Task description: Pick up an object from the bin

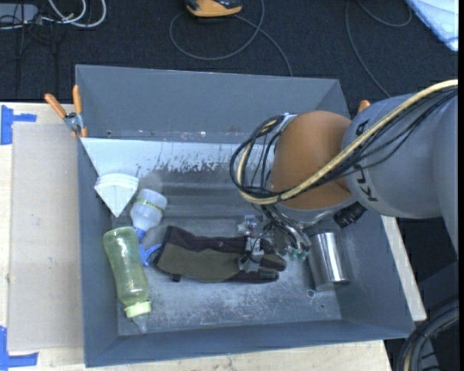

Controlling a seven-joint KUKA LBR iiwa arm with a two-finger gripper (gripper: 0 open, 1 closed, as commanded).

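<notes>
Arm above olive cloth, lengthwise left-right

A single camera looks steeply down from above on a rectangular grey metal bin. It is tilted a little to one side, so the far wall shows its inner face. The bin takes up most of the view, seen from fairly near. A grey robot arm hung with cables enters from the right. A dark floor lies beyond the far rim.

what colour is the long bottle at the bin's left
The bottle is pale yellow-green, best in the camera view.
</notes>
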